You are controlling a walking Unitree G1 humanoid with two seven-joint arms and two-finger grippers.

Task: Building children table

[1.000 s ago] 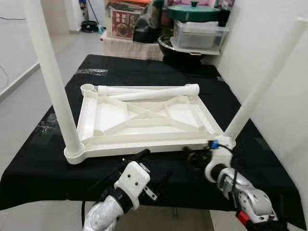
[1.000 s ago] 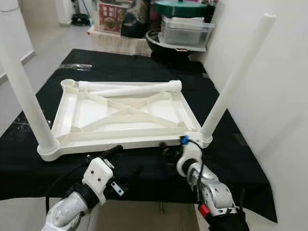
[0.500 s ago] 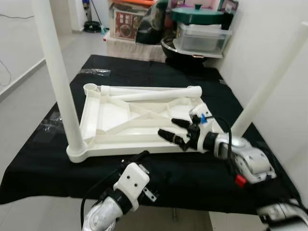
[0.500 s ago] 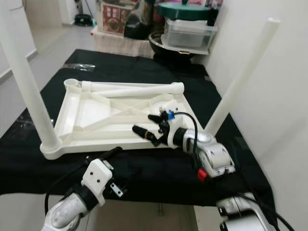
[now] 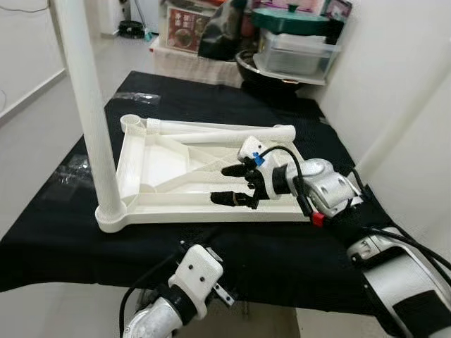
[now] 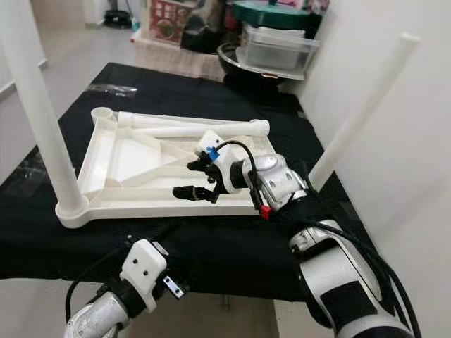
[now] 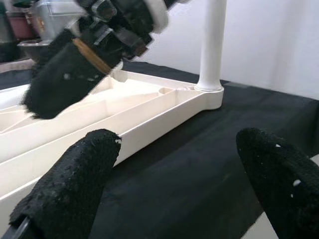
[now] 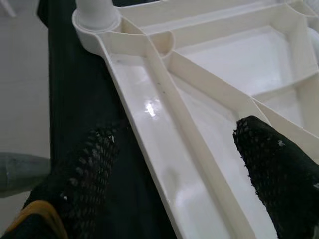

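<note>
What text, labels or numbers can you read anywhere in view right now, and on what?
Nothing is legible.
Printed box on a cloth-covered stand beyond the black-covered table: carries graphics and lettering, too small and blurred to read.
Upturned white tabletop, its legs, the lidded containers at the back: no markings visible.
Right pincer, left pincer: no labels readable.

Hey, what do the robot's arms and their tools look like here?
Both arms are silver with black cables. The right tool has two long black textured fingers, a white housing with a blue tab, and a red tag behind. The left tool has matching black fingers behind a white block-shaped wrist.
</note>
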